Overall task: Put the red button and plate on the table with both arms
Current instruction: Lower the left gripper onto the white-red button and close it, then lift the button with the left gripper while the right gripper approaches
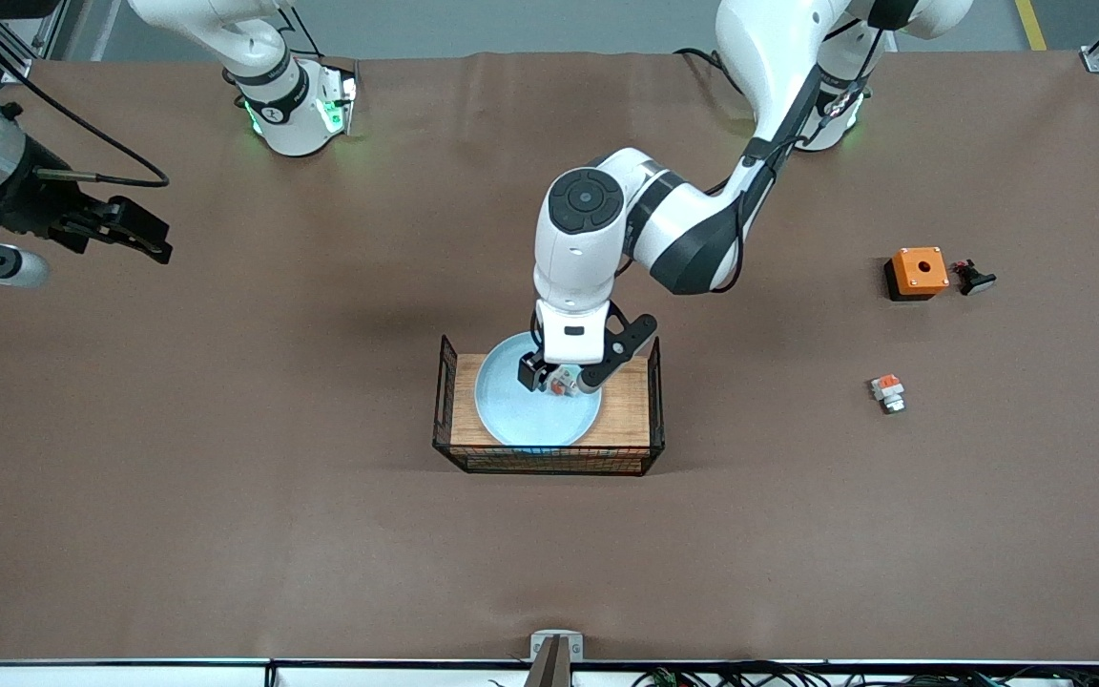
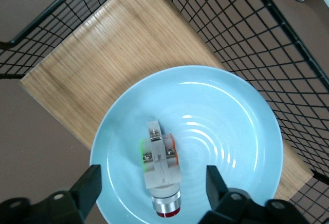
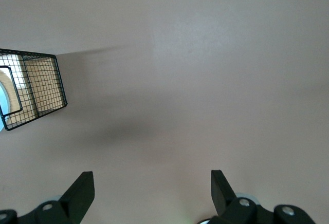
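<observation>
Nearest you, the wire-sided wooden stand [image 1: 549,434] carries the pale-blue plate [image 1: 511,405], and the red button [image 2: 160,167] lies on that plate. Your left hand [image 1: 564,380] hangs spread wide astride the button, not yet gripping, so next you close on it and lift. Your right hand [image 3: 149,193] waits wide and empty over the desk [image 1: 225,534] toward its own end.

The front camera looks down from high across the brown matte table [image 1: 225,534], the left wrist camera looks close down onto the round pale-blue plate [image 2: 231,126], and the right wrist camera, apparently higher, shares only the black-wire-sided wooden board [image 3: 36,88] and an edge of the plate.
</observation>
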Controlling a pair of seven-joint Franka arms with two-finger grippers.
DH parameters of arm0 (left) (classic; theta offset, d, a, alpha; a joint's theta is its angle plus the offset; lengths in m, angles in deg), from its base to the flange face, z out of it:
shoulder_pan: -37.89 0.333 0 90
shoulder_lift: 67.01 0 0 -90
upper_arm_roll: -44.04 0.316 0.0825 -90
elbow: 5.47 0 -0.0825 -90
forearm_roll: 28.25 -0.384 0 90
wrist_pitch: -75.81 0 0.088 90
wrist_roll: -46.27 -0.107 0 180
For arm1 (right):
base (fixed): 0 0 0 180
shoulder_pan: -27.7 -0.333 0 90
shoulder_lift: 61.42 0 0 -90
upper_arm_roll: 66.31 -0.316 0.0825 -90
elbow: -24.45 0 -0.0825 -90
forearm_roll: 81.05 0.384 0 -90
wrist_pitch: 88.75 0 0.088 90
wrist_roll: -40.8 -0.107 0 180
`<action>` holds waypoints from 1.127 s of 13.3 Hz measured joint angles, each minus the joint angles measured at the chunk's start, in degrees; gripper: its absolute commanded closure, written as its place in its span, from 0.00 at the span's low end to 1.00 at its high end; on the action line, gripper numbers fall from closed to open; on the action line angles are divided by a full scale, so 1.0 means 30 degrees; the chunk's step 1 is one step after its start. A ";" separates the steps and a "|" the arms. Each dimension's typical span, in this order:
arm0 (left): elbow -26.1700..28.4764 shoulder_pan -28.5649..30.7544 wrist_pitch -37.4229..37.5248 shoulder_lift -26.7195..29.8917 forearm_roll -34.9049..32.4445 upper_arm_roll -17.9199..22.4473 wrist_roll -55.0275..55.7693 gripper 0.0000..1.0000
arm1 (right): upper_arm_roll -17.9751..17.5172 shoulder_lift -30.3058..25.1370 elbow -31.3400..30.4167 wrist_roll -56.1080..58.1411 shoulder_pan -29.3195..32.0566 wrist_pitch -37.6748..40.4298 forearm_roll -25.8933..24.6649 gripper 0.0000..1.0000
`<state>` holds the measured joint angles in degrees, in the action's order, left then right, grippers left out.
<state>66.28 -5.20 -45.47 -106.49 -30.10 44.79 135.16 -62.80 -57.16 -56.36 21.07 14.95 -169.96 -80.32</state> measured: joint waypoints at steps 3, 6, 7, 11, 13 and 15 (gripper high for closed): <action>-0.0013 0.0002 -0.0086 -0.0237 0.0000 0.0084 0.0012 0.17 | 0.0001 0.0030 -0.0001 -0.2691 -0.0569 0.0035 0.0000 0.00; -0.0018 -0.0131 -0.0088 -0.0514 -0.0001 0.0084 0.0012 0.19 | -0.0001 0.0383 -0.0005 -0.5262 -0.0995 0.0002 0.0013 0.00; -0.0019 -0.0190 -0.0090 -0.0616 -0.0001 0.0083 0.0014 0.21 | 0.0000 0.0577 -0.0005 -0.6067 -0.1076 -0.0144 0.0040 0.00; -0.0024 -0.0251 -0.0100 -0.0875 -0.0001 0.0084 0.0014 0.23 | -0.0010 0.1170 -0.0006 -0.9405 -0.1895 -0.1592 0.0248 0.05; -0.0025 -0.0254 -0.0102 -0.0916 -0.0001 0.0084 0.0014 0.23 | -0.0017 0.1288 -0.0017 -1.0361 -0.2560 -0.1676 0.0536 0.04; -0.0030 -0.0254 -0.0104 -0.0916 -0.0001 0.0084 0.0014 0.29 | -0.0018 0.1317 -0.0061 -1.2039 -0.2857 -0.1679 0.1419 0.00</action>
<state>66.19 -5.97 -45.78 -109.24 -30.10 45.04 135.20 -62.85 -53.21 -56.55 -15.05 6.38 -175.00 -76.06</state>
